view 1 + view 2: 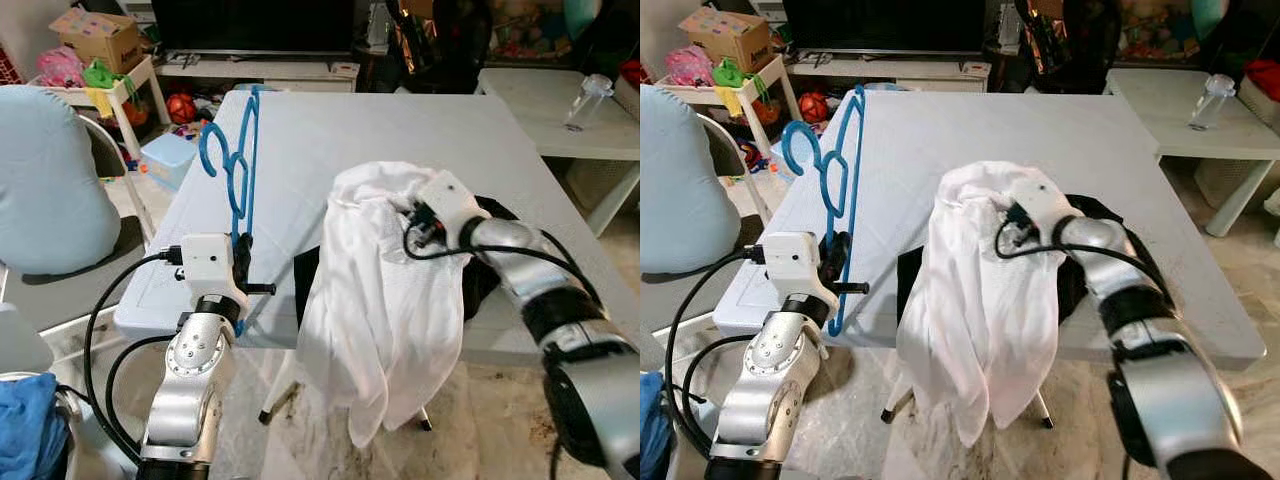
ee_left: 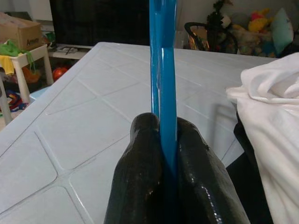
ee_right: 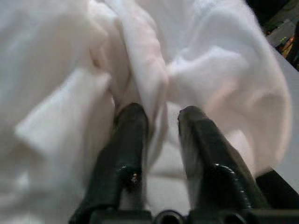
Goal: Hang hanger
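Note:
A blue plastic hanger [image 1: 240,160] stands upright at the left edge of the white table [image 1: 420,130], hook toward the far left. My left gripper [image 1: 243,250] is shut on its lower bar; in the left wrist view the two black fingers [image 2: 140,154] press either side of the blue bar [image 2: 162,70]. A white garment [image 1: 380,300] hangs in a bunch over the table's front edge. My right gripper [image 3: 161,114] is buried in the garment's top folds, partly open at the white cloth. Its fingertips are hidden from the head views.
A black cloth [image 1: 482,275] lies under the garment on the table. A pale blue chair back [image 1: 45,190] stands at the left, with a shelf holding a cardboard box [image 1: 100,35] behind it. A second white table with a clear bottle [image 1: 585,100] is at the right.

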